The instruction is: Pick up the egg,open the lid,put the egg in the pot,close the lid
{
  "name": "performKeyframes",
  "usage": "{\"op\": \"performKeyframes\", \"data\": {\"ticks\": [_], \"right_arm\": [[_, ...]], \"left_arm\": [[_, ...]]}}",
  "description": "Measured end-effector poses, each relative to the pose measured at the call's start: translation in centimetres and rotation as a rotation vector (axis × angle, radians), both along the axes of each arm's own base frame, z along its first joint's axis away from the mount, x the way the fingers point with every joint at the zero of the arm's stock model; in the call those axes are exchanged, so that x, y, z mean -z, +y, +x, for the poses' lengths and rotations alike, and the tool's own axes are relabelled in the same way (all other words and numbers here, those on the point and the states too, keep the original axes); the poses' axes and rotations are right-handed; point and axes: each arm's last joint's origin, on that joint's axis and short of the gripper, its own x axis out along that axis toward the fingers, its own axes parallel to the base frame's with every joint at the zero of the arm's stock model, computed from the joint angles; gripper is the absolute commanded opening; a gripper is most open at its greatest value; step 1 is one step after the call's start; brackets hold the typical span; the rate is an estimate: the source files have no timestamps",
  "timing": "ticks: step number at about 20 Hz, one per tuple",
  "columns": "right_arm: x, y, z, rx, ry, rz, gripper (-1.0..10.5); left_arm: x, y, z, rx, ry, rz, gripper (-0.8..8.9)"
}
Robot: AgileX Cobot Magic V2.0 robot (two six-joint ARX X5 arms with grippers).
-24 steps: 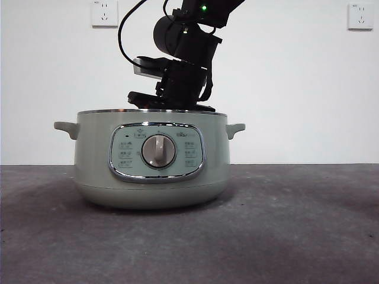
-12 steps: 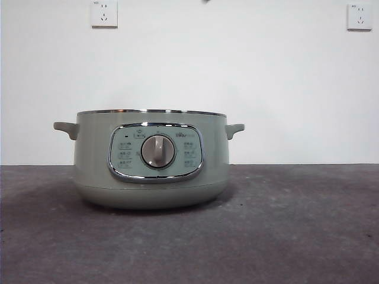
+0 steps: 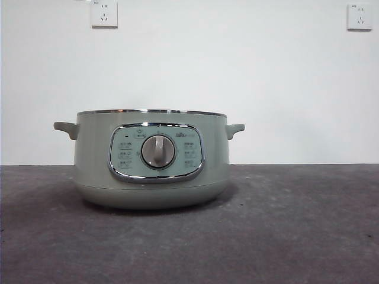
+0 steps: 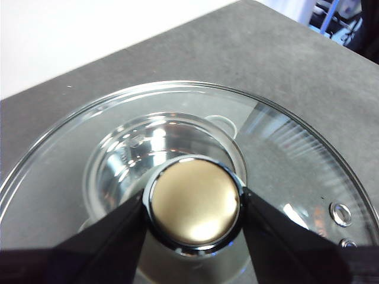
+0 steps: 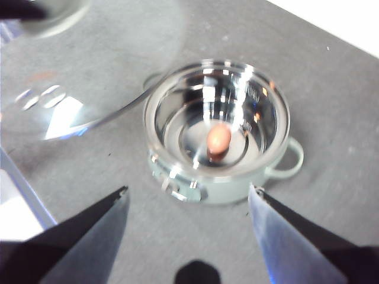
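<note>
1. Status: I read the egg [image 5: 218,139] as already deposited. It lies on the shiny inner floor of the pot [image 3: 151,160], roughly central. The pot stands uncovered on the grey table [image 3: 296,225]. Only the closing step is left.
2. Left gripper [image 4: 193,202]: its two black jaws pinch the knob [image 4: 194,201] from both sides, carrying the lid [image 4: 284,148] in the air. Through the glass I see the pot below, offset from the knob's axis.
3. Right gripper [image 5: 186,198]: jaws spread wide and empty, well above the pot, looking down into it. I treat this arm as waiting.
4. Risk, misalignment: the lid hangs off-centre from the pot. If I lower it before centring, the steel rim could land on the pot's edge or on a side handle [image 3: 235,129] and seat tilted.
5. Risk, grip: the knob is round and smooth. A quick swing could let the lid rotate or slip in the jaws.
6. Risk, egg: a hard contact could jolt the pot and roll the egg across the slick floor.
7. Change from one second ago: in the front view a dark arm hung directly over the pot's rim. That view now shows no arm; the pot itself has not shifted.
</note>
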Motion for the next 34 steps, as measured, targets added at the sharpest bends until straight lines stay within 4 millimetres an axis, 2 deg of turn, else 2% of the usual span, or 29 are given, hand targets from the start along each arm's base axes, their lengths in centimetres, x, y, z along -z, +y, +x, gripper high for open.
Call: {"op": "performKeyframes", "data": {"ticks": [7,11,16,20,26,31,34], "right_arm": [[7.3,-4.6,-5.5,0.139,0.059,0.020,3.4],[9.3,-6.5,-7.7,0.215,0.064,0.058,3.4],[9.0,-8.4,-9.9,0.287,0.009,0.118,3.4],[9.3,-8.8,-10.2,0.329,0.020,0.090,3.4],[9.3,-8.8,-10.2,0.342,0.016,0.089,3.4],[9.3,-8.8,-10.2,0.342,0.015,0.090,3.4],[9.3,-8.8,-10.2,0.343,0.015,0.090,3.4]], "left_arm": [[2.7,-3.9,5.8,0.061,0.024,0.016,-0.08],[5.8,-5.7,10.0,0.058,0.080,0.045,-0.08],[9.2,-7.3,13.4,0.066,0.137,0.081,-0.08],[11.6,-8.0,15.1,0.072,0.187,0.109,-0.08],[12.1,-8.3,15.7,0.061,0.169,0.114,-0.08],[13.5,-8.6,16.5,0.060,0.201,0.132,-0.08],[13.6,-8.6,16.6,0.063,0.202,0.136,-0.08]]}}
